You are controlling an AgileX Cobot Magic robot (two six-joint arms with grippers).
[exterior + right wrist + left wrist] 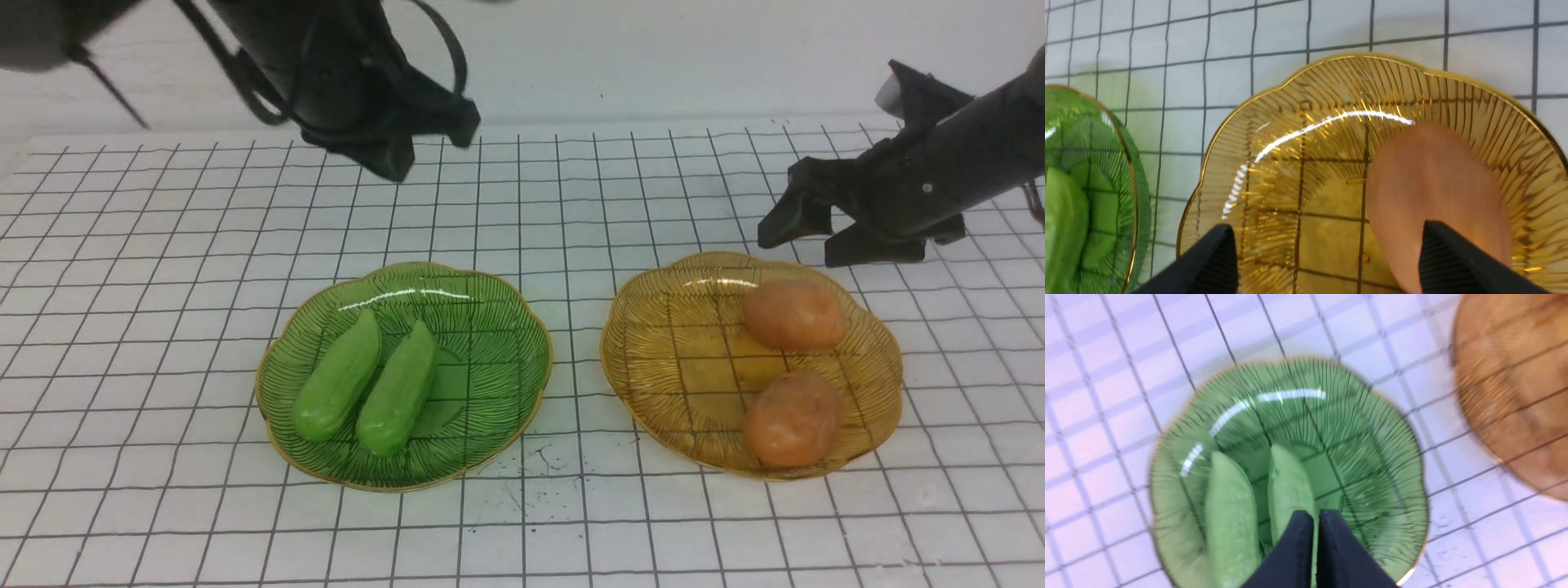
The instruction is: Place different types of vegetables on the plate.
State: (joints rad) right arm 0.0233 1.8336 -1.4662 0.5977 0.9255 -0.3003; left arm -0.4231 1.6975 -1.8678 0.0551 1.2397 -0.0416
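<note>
Two light-green cucumbers (339, 376) (400, 388) lie side by side on the green plate (490, 310). Two orange-brown potatoes (792, 316) (792, 419) lie on the amber plate (669, 343). My left gripper (408, 159) hangs high behind the green plate, shut and empty. In the left wrist view, the left gripper (1315, 516) points at one cucumber (1288, 482), next to the other (1231, 514). My right gripper (807, 247) is open and empty, well above the amber plate. In the right wrist view, the right gripper (1327, 232) hovers with a potato (1433, 183) by one finger.
The plates stand side by side on a white cloth with a black grid (571, 204), with a narrow gap between them. The amber plate (1515, 375) shows at the edge of the left wrist view, the green plate (1106, 134) at the edge of the right wrist view.
</note>
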